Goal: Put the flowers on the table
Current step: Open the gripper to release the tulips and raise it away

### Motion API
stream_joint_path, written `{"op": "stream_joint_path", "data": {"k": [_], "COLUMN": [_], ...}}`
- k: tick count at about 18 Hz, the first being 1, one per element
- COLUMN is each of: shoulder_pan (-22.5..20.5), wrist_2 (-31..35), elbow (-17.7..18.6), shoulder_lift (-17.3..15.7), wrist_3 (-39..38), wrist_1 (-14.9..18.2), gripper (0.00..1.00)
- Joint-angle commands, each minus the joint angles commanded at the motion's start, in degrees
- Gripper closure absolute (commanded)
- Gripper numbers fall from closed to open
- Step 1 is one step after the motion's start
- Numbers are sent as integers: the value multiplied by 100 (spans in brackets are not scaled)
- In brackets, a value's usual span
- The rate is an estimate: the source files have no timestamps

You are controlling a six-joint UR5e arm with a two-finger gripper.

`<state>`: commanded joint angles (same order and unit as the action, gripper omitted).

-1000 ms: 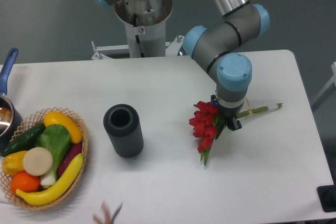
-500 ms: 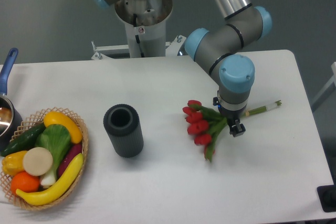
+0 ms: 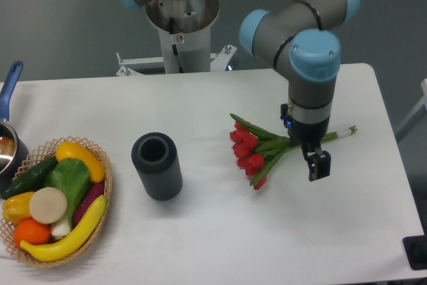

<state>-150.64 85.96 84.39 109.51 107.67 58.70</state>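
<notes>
The flowers, a bunch of red tulips with green leaves, lie flat on the white table right of centre. The blooms point left and the tied stems run out to the right. My gripper hangs over the stem part, lifted off the bunch, with a dark fingertip showing just below the stems. It looks open and holds nothing. The wrist hides the middle of the stems.
A dark grey cylinder stands upright left of the flowers. A wicker basket of colourful vegetables sits at the left front. A pot with a blue handle is at the left edge. The robot's base stands behind the table.
The flowers were let go and now lie settled on the table, blooms spread to the left. The gripper has lifted and shifted a little to the right, off the bunch.
</notes>
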Motion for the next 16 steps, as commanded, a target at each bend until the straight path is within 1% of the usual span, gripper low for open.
{"op": "stream_joint_path", "data": {"k": [1, 2, 3, 4, 5, 7, 8, 11, 13, 16], "shoulder_pan": [-17, -61, -105, -201, -281, -360, -465, -808, -975, -993], "wrist_2": [-44, -88, -149, -289, -421, -466, -475, -580, -764, -827], "elbow": [-132, -342, -483, -571, -633, -643, -643, -608, -564, -555], "shoulder_lift": [0, 0, 0, 0, 0, -17, -61, -140, -184, -193], "wrist_3": [9, 35, 70, 88, 105, 298, 499, 1316, 1520, 1521], "wrist_1": [219, 604, 869, 1107, 1266, 1407, 1530, 1864, 1944, 1961], "gripper": [0, 0, 0, 0, 0, 0, 0, 0, 0, 0]}}
